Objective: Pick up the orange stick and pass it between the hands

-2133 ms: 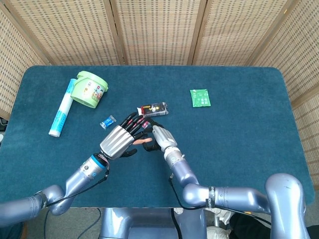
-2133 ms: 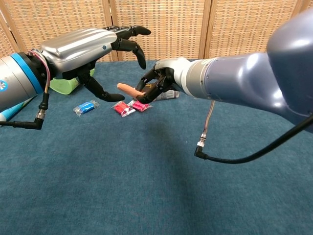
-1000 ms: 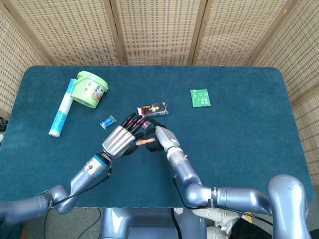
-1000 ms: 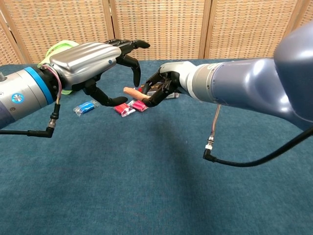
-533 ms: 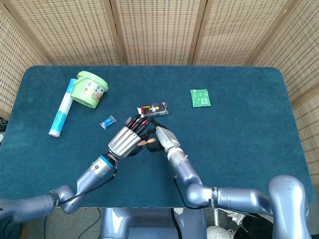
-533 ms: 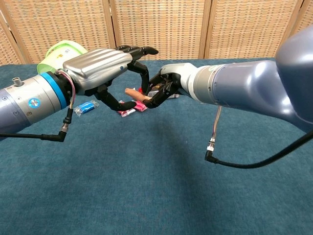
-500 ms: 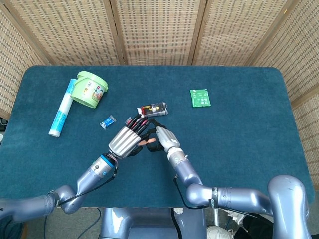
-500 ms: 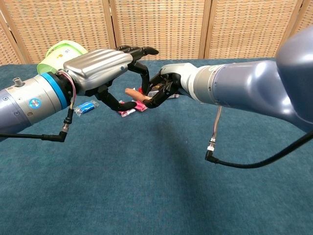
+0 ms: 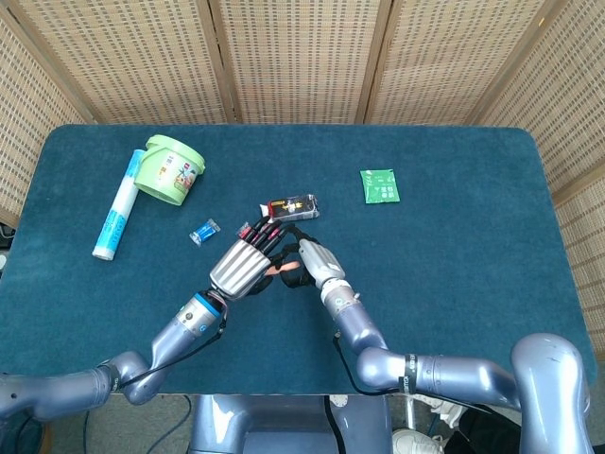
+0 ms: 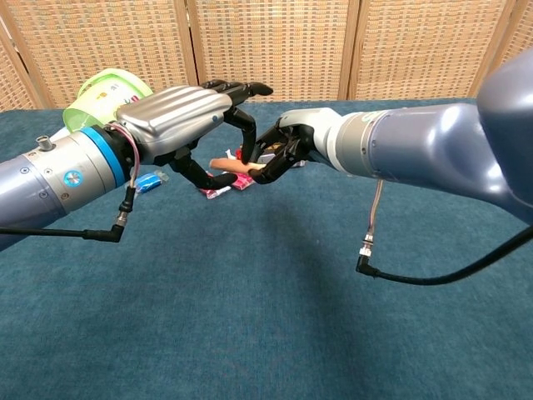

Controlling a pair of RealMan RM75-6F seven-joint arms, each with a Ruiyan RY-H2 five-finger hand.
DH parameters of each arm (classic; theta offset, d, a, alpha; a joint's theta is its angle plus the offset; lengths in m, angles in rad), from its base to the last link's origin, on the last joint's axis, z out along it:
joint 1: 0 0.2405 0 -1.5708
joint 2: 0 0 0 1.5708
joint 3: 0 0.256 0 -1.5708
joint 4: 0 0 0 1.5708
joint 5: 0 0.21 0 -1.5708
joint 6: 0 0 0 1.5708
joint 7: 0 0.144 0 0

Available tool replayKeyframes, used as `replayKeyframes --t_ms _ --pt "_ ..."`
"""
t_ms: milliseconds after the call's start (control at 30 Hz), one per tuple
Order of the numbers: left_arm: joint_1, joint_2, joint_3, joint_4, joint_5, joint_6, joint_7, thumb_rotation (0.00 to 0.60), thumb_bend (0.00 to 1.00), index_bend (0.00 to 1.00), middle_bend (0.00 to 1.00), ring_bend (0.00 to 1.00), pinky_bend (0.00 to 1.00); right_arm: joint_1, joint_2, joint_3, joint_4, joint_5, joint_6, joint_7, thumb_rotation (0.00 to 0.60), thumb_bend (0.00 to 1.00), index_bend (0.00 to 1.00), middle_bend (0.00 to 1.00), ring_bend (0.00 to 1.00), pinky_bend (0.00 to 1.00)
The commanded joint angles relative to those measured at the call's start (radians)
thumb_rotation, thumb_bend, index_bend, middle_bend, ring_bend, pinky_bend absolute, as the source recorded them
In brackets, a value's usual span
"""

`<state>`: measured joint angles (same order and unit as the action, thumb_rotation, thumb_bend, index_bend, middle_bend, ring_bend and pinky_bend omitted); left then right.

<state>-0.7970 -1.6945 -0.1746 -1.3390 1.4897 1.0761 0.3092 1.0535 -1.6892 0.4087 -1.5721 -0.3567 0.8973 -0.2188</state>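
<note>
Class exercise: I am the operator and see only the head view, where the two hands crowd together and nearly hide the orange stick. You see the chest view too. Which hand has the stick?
Observer: The right hand holds the orange stick by one end; its free end points at the left hand.
Operator: Does the left hand grip it?
Observer: It does not look so. Its fingers arch above the free end and its thumb lies below, spread apart.
Operator: Is the stick lying on the table?
Observer: No, it is held clear of the table, above the red packets.
</note>
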Motion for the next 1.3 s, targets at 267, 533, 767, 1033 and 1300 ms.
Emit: replayKeyframes --t_ms 267,533,767,1033,1300 --pt "-0.004 -0.013 0.002 0.020 0.001 0.018 0.014 0.600 0.36 0.53 0.00 0.00 0.00 -0.003 0.003 -0.002 -0.001 -0.002 -0.007 0.006 0.600 0.61 0.70 0.10 0.00 0.00" --pt "-0.009 -0.020 0.003 0.038 -0.004 0.021 0.031 0.600 0.39 0.53 0.00 0.00 0.00 -0.007 0.009 -0.002 -0.001 -0.006 -0.012 0.014 0.600 0.62 0.70 0.10 0.00 0.00" --pt "-0.013 -0.031 0.004 0.054 -0.011 0.020 0.044 0.600 0.41 0.53 0.00 0.00 0.00 -0.010 0.012 -0.002 -0.002 -0.009 -0.019 0.022 0.600 0.62 0.70 0.10 0.00 0.00" --pt "-0.018 -0.045 0.002 0.075 -0.017 0.022 0.051 0.600 0.44 0.58 0.00 0.00 0.00 -0.015 0.018 -0.004 -0.003 -0.015 -0.030 0.034 0.600 0.62 0.70 0.10 0.00 0.00" --pt "-0.022 -0.057 0.000 0.099 -0.026 0.024 0.062 0.600 0.46 0.66 0.00 0.00 0.00 -0.024 0.034 -0.004 -0.008 -0.028 -0.039 0.050 0.600 0.62 0.70 0.10 0.00 0.00"
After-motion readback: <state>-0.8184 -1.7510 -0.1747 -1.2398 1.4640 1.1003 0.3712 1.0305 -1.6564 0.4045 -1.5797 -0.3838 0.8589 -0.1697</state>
